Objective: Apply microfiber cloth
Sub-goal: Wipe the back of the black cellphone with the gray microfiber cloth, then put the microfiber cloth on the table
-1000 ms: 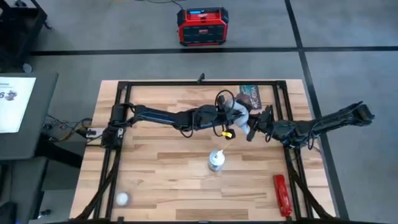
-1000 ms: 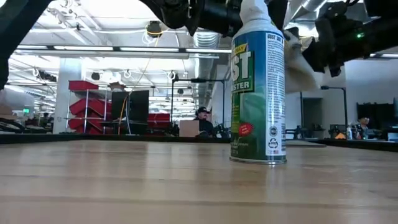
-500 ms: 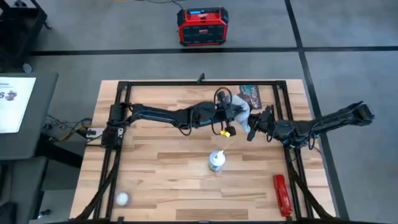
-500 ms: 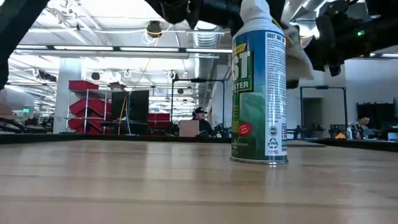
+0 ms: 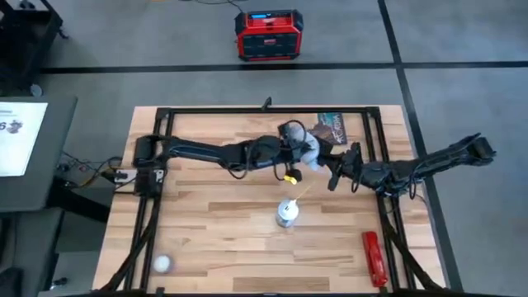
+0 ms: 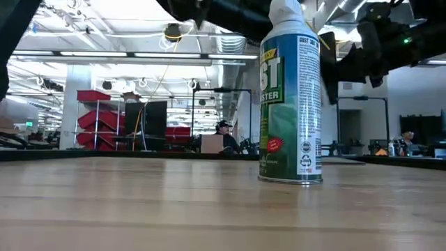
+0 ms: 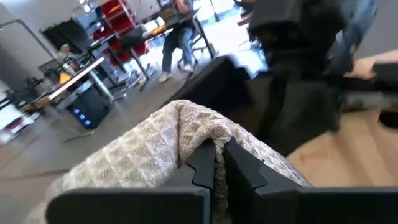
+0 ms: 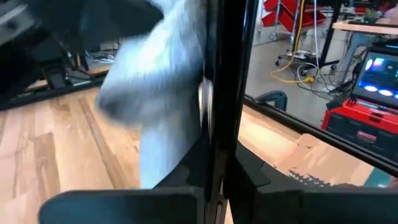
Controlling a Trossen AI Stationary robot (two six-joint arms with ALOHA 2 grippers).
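Two tools meet in mid-air toward one o'clock above the worktop (image 5: 214, 223). The left tool (image 7: 214, 163) is pinched shut on the bunched microfiber cloth (image 7: 155, 149). The right tool (image 8: 214, 168) grips a thin black phone (image 8: 227, 74) edge-on. By my reading the wiping step is in hand; next, the cloth must be pressed flat to the phone's face.

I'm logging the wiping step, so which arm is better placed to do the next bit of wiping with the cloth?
Left, probably. The left gripper is shut on the microfiber cloth, raised near the table's far side. The right gripper faces it, clamping a thin dark slab, seemingly the thing to wipe.
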